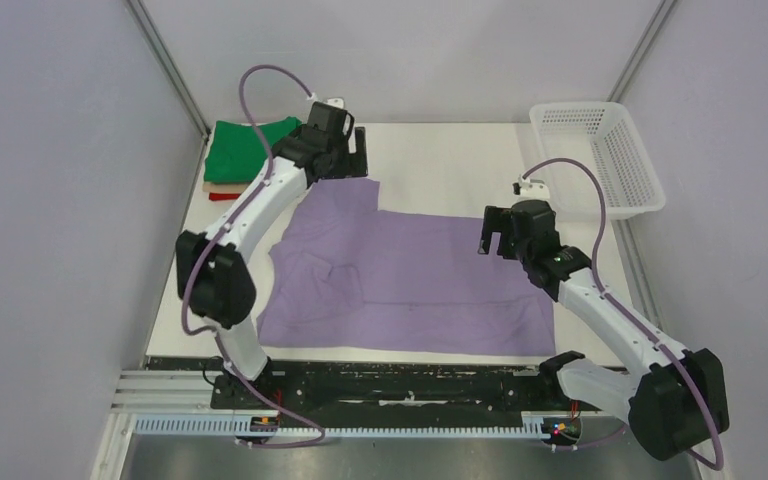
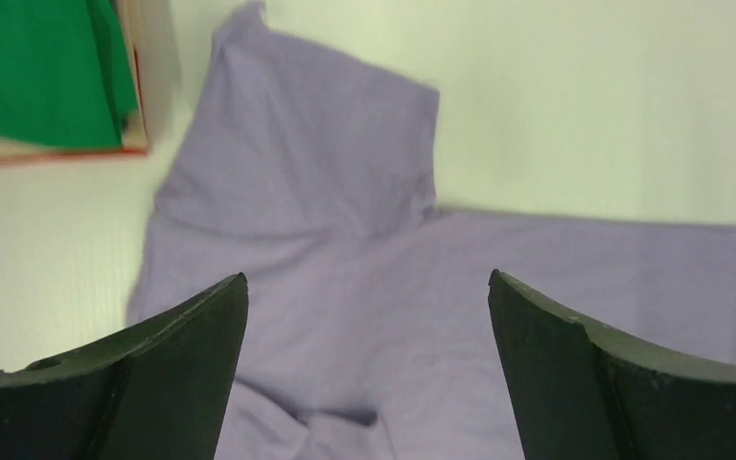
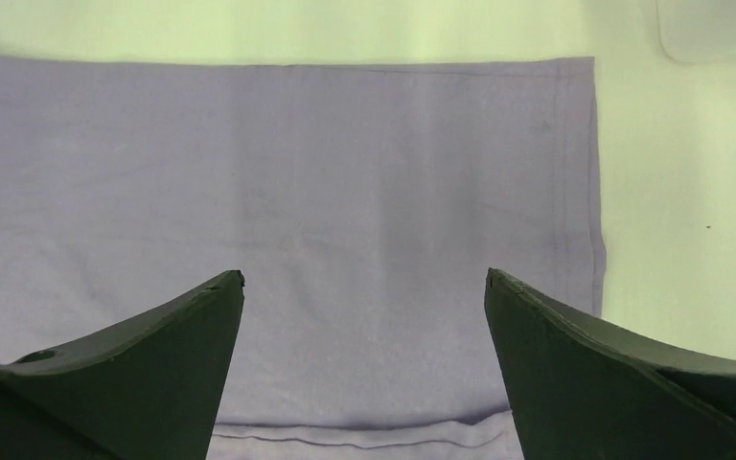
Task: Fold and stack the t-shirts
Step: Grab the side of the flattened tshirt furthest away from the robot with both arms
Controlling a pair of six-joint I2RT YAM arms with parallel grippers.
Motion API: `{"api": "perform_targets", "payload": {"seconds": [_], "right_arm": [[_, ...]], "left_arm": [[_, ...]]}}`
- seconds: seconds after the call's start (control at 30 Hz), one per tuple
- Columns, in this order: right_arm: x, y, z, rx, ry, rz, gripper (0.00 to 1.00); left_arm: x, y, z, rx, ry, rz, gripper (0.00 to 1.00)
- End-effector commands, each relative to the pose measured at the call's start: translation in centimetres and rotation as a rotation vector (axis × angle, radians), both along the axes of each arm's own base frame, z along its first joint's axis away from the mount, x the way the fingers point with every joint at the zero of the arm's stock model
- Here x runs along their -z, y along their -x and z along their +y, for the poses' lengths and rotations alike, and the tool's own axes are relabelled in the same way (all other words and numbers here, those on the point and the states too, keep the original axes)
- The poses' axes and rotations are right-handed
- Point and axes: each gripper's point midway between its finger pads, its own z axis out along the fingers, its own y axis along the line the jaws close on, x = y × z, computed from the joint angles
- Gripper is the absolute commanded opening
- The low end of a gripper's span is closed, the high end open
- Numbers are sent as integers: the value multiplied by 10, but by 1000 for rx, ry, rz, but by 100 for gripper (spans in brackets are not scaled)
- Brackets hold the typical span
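- Left gripper (image 2: 367, 283) first: jaws spread wide with nothing between them, poised above the far sleeve of the lavender t-shirt (image 1: 430, 280).
- Off to this gripper's left sits the folded stack, with the green t-shirt (image 1: 245, 145) on top. A tan t-shirt (image 1: 225, 187) is under it, and only a thin edge of a red t-shirt (image 1: 222, 197) peeks out at the bottom.
- Beneath and to the right of the gripper, the lavender t-shirt lies spread on the white table (image 1: 440, 165). Its far sleeve lies flat, while its near sleeve is rumpled inward over the body.
- Over to the right gripper (image 3: 364, 278): also wide open and gripping nothing, hanging above the hem end of the lavender t-shirt.
- The hem's straight edge runs just to this gripper's right in the wrist view, lying smooth.
- Farther right and beyond it stands the white mesh basket (image 1: 600, 150), apart from the cloth.
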Motion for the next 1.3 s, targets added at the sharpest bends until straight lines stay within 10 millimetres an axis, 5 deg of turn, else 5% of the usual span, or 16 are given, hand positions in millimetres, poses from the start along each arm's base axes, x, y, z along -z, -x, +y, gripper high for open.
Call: {"api": "perform_targets", "payload": {"seconds": [0.0, 0.23, 0.5, 0.97, 1.27], "right_arm": [[0, -16, 5, -35, -15, -24, 98], [16, -20, 5, -58, -19, 20, 98], [31, -17, -2, -39, -7, 59, 98], [40, -10, -18, 17, 30, 91, 98], [33, -10, -28, 51, 49, 82, 98]], "left_arm": [[3, -51, 12, 112, -288, -7, 100], [52, -126, 22, 118, -444, 55, 96], [99, -168, 40, 107, -464, 41, 78], [126, -194, 42, 133, -502, -7, 54], [137, -193, 60, 82, -586, 18, 53]]}}
